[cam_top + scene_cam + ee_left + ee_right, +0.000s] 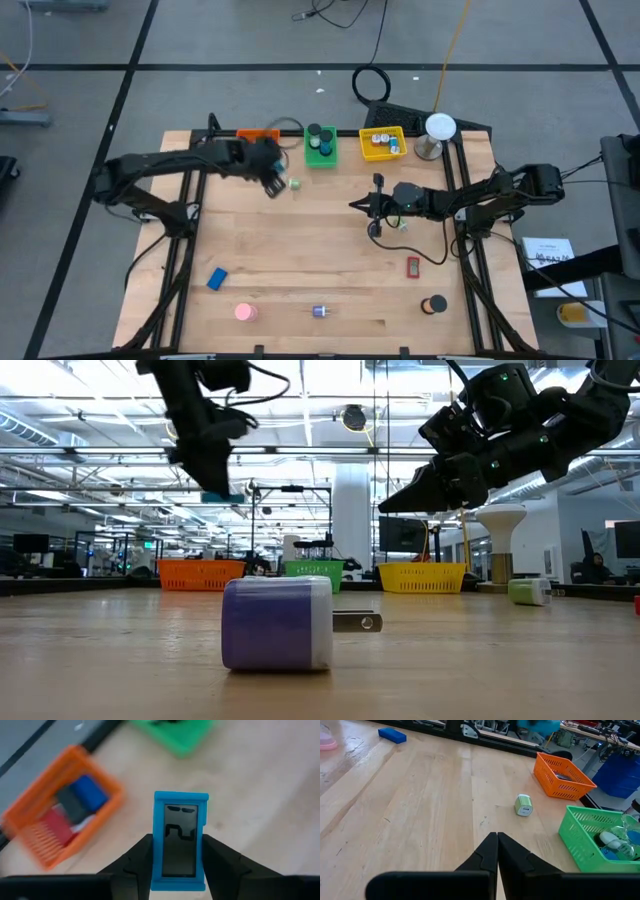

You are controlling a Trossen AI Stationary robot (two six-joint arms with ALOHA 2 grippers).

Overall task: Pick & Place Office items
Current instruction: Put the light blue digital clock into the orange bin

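Left wrist view shows your left gripper (177, 865) with its jaws clamped on the narrow sides of a blue digital timer or clock: rigid, light, smooth plastic, so hold it low across its narrow sides. No writing is legible on it. From it, the orange bin (65, 820) lies toward ten o'clock. Your right gripper (497, 851) hovers mid-tabletop, jaws closed and empty, a pale green block (523, 804) beyond.
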